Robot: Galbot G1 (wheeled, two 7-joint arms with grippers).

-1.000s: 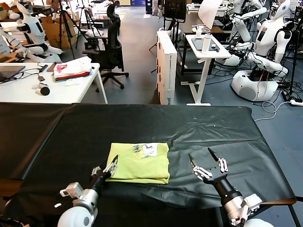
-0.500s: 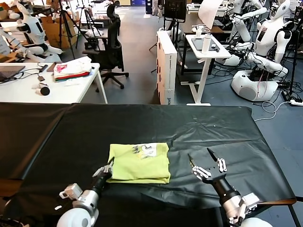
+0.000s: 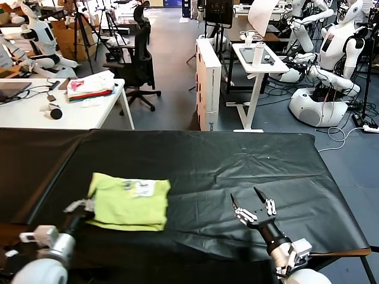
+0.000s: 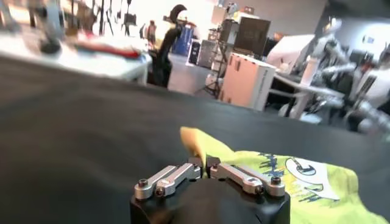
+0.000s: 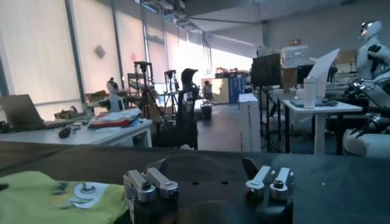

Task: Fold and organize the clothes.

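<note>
Lime T-shirt lies folded on the left half of my black-covered desk, print side up. I have my left gripper at its near left corner, jaws pinched shut on a fold of the shirt's edge. My right gripper hovers over bare cloth well to the right of the shirt, jaws spread wide, holding nothing.
</note>
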